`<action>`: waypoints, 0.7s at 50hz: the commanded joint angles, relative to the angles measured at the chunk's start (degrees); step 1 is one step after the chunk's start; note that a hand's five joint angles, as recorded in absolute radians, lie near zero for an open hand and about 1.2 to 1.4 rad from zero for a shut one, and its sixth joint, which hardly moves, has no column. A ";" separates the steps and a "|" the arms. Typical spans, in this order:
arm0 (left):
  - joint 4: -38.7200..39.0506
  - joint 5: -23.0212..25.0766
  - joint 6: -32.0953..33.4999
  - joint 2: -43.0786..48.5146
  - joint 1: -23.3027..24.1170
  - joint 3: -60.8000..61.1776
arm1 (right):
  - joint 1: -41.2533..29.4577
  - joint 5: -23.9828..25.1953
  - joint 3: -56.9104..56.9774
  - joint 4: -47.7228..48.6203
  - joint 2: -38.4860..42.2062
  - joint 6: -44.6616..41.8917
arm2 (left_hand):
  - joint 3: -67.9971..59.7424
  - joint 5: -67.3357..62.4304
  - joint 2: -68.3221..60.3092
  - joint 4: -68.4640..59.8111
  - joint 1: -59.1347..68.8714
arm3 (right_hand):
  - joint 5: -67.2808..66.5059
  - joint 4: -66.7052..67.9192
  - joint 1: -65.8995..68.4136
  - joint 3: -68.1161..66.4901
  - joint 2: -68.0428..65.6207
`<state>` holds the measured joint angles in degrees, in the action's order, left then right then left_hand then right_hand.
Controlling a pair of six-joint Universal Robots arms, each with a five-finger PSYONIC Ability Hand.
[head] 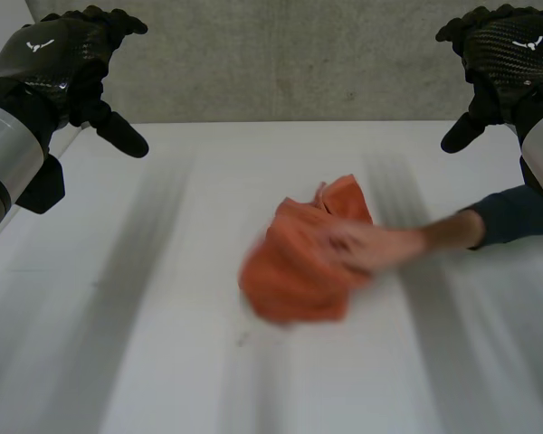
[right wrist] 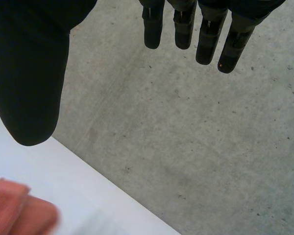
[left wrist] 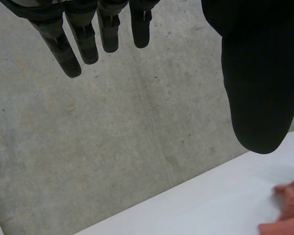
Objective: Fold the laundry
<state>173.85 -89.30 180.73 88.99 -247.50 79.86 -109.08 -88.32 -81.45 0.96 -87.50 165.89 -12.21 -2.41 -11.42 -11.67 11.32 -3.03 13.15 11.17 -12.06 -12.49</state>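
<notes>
A crumpled orange cloth (head: 303, 262) is shown near the middle of the white tabletop (head: 145, 344), with a person's hand (head: 366, 249) laid on its right side. The left hand (head: 59, 59) and right hand (head: 507, 50) are held raised beyond the cloth, well apart from it, fingers straight and empty. Before any fold, the person's hand should be allowed clear; the cloth is best spread flat first.
</notes>
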 commanded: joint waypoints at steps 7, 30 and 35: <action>0.08 0.00 -0.03 0.13 0.00 0.12 | 0.36 -0.01 -0.55 1.32 0.23 8.92 | 2.21 2.41 1.42 1.67 -1.32 | 3.03 -3.15 -1.17 2.06 2.49; 0.08 2.10 -0.03 2.76 4.91 3.37 | 0.71 2.18 0.15 -0.78 0.40 4.90 | 2.21 2.41 1.42 1.67 -1.32 | 3.03 -3.15 -1.17 2.06 2.49; 0.08 5.00 0.15 9.50 13.59 3.37 | 0.80 4.64 -1.69 -3.68 0.40 -4.07 | 2.16 2.36 1.37 1.62 -1.28 | 3.03 -3.15 -1.17 2.06 2.49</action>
<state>173.94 -87.17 180.72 92.03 -242.54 83.01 -108.33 -85.79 -81.62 -0.21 -87.12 169.71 -12.21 -2.41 -11.42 -11.67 11.32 -3.03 13.15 11.17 -12.06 -12.49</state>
